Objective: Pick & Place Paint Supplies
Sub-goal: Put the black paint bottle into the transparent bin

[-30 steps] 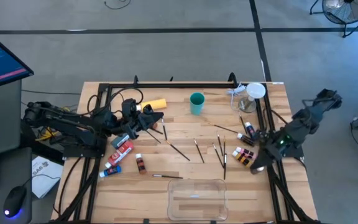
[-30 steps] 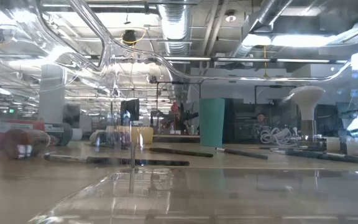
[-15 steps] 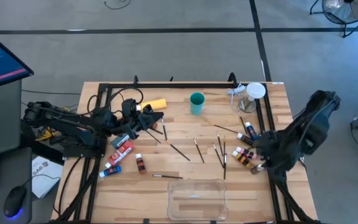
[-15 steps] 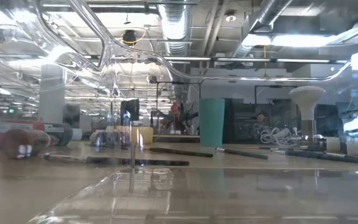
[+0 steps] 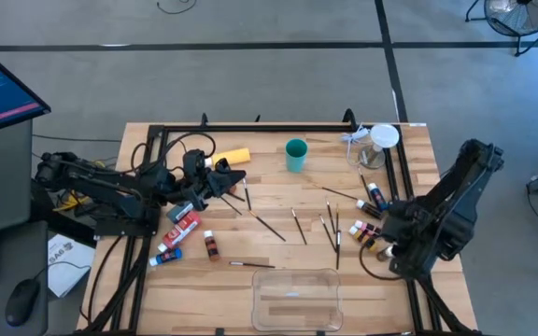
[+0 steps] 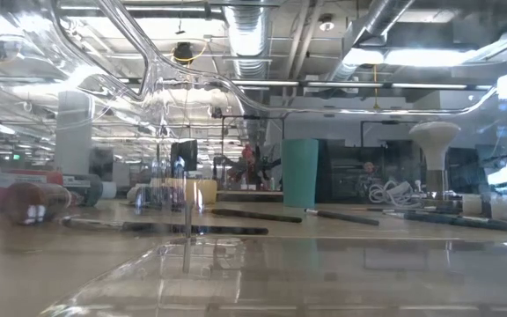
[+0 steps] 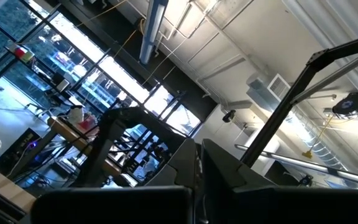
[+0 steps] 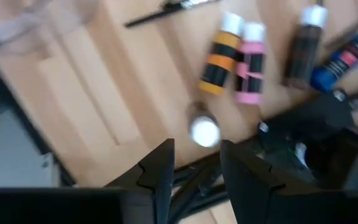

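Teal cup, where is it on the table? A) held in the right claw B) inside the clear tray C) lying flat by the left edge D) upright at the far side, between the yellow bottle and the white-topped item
D: the high view shows the teal cup standing upright at the far side, right of the yellow bottle, apart from the clear tray at the near edge.

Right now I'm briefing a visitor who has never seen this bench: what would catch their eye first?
Probably the teal cup standing upright near the wooden table's far edge, with thin dark paint brushes scattered in front of it. Next, the right gripper, fingers apart and empty, over small white-capped paint bottles at the right edge. The left gripper rests shut on the left side by the yellow bottle.
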Motion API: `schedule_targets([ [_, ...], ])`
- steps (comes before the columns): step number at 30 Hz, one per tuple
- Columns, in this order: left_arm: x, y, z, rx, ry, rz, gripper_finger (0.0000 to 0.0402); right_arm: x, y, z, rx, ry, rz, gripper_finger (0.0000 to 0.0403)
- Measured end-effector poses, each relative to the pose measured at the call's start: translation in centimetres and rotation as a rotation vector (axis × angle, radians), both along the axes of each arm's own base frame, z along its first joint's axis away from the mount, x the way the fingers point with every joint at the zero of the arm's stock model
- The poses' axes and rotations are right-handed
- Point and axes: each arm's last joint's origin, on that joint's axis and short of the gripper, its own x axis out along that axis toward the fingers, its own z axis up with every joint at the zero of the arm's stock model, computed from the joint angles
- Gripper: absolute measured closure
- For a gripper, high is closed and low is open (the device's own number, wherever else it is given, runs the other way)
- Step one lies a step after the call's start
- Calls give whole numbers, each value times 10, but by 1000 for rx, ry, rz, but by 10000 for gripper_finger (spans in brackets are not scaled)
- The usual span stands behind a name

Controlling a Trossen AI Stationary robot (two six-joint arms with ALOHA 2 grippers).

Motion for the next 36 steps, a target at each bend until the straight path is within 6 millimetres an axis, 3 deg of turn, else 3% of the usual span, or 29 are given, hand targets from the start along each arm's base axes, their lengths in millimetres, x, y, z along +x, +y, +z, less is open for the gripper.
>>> schedule_targets([
  [3,0,0,0,0,0,0,400,-2,1,-8,-19,17,58,280],
  [8,0,0,0,-10,-1,-2,400,9,9,-11,77,-21,-135,280],
  [18,0,0,0,-20,-2,-7,400,35,38,-15,229,-173,120,280],
  [25,0,0,0,-24,-3,-9,400,44,50,-25,214,-173,222,280],
  [30,0,0,0,-24,-3,-9,400,42,56,-36,203,-57,289,281],
  [36,0,0,0,-20,-3,-11,400,17,53,-36,142,115,449,280],
])
